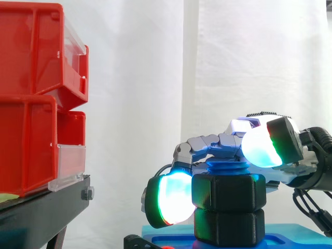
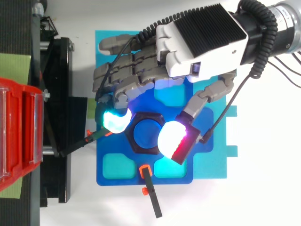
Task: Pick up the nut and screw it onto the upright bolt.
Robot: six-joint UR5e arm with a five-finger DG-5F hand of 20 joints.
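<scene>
A black hex nut (image 1: 228, 192) sits on the upright blue bolt (image 2: 146, 133), whose threaded top (image 1: 227, 168) rises just above it. Beneath it a second black hex piece (image 1: 228, 225) rests on the blue base plate (image 2: 207, 165). My hand (image 2: 202, 42) reaches over the bolt from the upper right. Its fingers are curled round the nut (image 2: 141, 149). One glowing fingertip (image 2: 115, 120) presses its left side and the thumb pad (image 2: 174, 139) is above its right edge.
Red bins (image 1: 31, 93) are stacked on a black stand (image 1: 41, 207) at the left. A thin black rod with an orange clip (image 2: 151, 193) lies at the plate's front edge, and another rod (image 2: 77, 147) slants in from the stand.
</scene>
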